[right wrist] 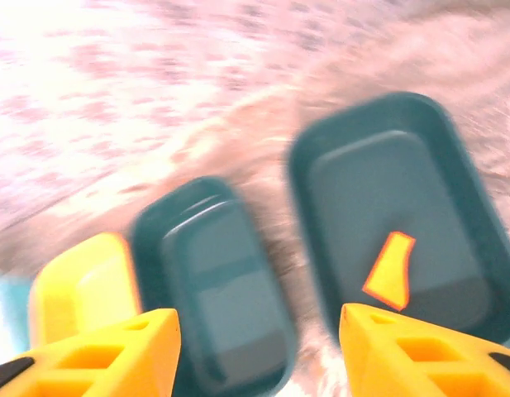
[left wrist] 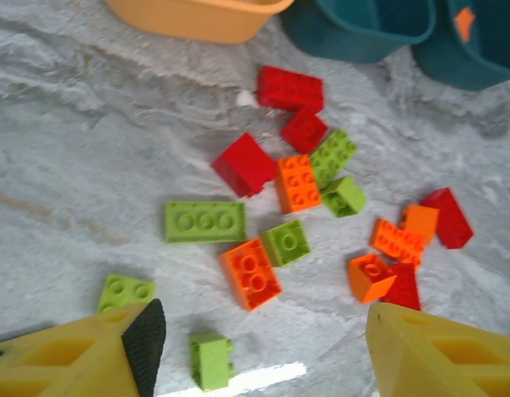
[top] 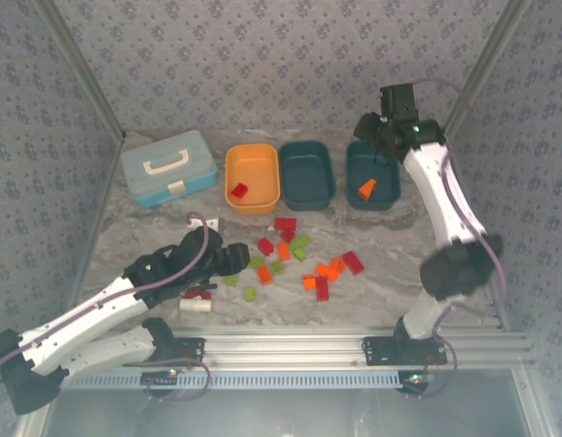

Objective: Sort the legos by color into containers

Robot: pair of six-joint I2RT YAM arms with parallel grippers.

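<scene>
Red, orange and lime legos (top: 290, 255) lie scattered mid-table. The orange container (top: 252, 177) holds one red brick (top: 239, 190). Beside it stand a bare teal container (top: 306, 173) and a second teal container (top: 372, 175) with an orange brick (top: 367, 189) in it. My left gripper (top: 228, 261) hovers open at the pile's left edge. In the left wrist view this left gripper (left wrist: 263, 364) has a lime brick (left wrist: 211, 360) on the table between its fingers, untouched. My right gripper (right wrist: 259, 356) is open and holds nothing above the teal containers, with the orange brick (right wrist: 390, 271) lying loose below it.
A light blue case (top: 168, 167) with a white handle sits at the back left. A red-handled tool with a white cylinder (top: 197, 300) lies under the left arm. An aluminium rail (top: 353, 341) runs along the near edge. Patterned walls close in the sides.
</scene>
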